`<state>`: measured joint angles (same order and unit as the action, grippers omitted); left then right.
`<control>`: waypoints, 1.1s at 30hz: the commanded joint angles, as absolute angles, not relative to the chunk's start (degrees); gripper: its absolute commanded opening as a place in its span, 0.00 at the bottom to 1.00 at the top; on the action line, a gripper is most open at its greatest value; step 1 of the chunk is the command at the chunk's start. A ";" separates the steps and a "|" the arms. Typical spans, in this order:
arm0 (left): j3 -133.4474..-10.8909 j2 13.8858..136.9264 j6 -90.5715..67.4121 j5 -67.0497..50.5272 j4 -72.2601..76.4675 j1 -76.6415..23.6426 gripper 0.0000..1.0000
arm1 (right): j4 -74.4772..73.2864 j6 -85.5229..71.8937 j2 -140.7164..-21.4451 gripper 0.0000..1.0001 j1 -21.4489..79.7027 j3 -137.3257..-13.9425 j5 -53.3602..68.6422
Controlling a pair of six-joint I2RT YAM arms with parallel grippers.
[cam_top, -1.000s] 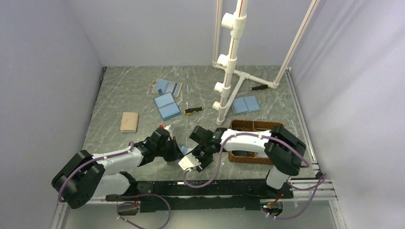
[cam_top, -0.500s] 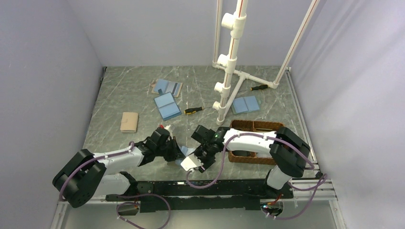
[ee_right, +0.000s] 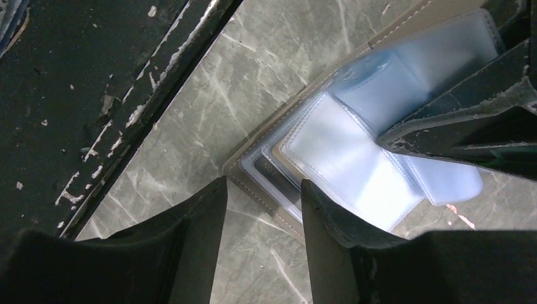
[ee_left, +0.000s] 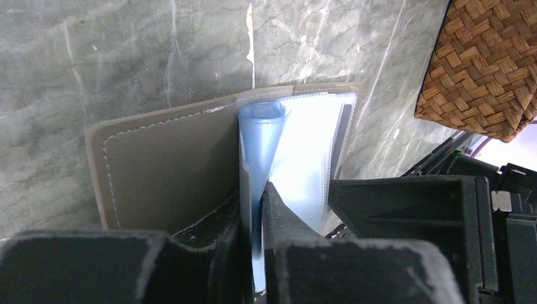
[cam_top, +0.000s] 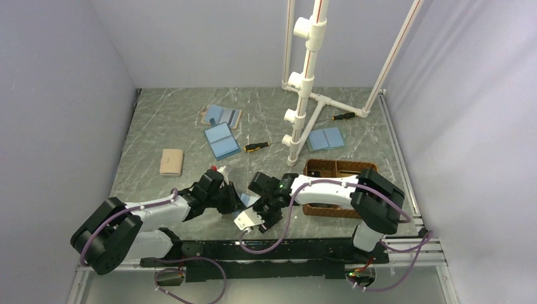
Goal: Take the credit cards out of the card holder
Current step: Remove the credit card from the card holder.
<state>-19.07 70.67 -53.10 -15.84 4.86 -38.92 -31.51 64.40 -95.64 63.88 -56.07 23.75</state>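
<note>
The card holder (ee_left: pixel 164 164) lies open on the marble table; in the top view only a sliver (cam_top: pixel 248 200) shows between the two grippers. Its tan leaf is flat and its light blue clear sleeves (ee_left: pixel 304 152) stand up. My left gripper (ee_left: pixel 256 190) is shut on one raised sleeve. My right gripper (ee_right: pixel 263 183) is open, its fingertips hovering astride the holder's tan corner (ee_right: pixel 253 183) and gripping nothing. One dark credit card (ee_right: pixel 273 172) shows inside a clear sleeve at that corner. Other cards are not made out.
A brown wicker tray (cam_top: pixel 335 168) stands behind and partly under the right arm. Farther back lie three open blue holders (cam_top: pixel 221 140), (cam_top: pixel 222 116), (cam_top: pixel 325 139), a closed tan one (cam_top: pixel 171 161), two screwdrivers (cam_top: pixel 256 146), (cam_top: pixel 344 116) and a white pipe stand (cam_top: pixel 304 95). The black base rail (ee_right: pixel 95 95) is close.
The right arm has shifted a little left and toward the near edge. The left arm keeps its grip on the sleeve and has barely moved.
</note>
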 commanded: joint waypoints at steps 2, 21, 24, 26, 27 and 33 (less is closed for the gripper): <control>-15.76 70.61 -51.81 -16.22 6.63 -39.11 0.31 | -23.91 61.33 -96.56 0.52 64.35 -57.04 21.14; -13.27 65.25 -52.53 -18.05 8.76 -38.96 0.71 | -17.41 53.50 -97.51 0.56 65.41 -58.80 18.64; -13.71 64.53 -52.16 -17.47 7.19 -38.88 0.70 | -16.31 52.57 -96.92 0.56 65.48 -58.72 18.54; -14.05 64.87 -51.98 -17.32 6.63 -38.91 0.70 | -15.58 51.84 -96.65 0.55 65.56 -58.95 18.35; -14.26 65.17 -51.95 -17.39 6.60 -38.93 0.71 | -15.26 51.45 -96.68 0.55 65.57 -59.16 18.17; -14.25 66.97 -51.94 -18.37 8.68 -38.89 0.71 | -13.83 49.32 -97.00 0.53 65.57 -59.81 17.05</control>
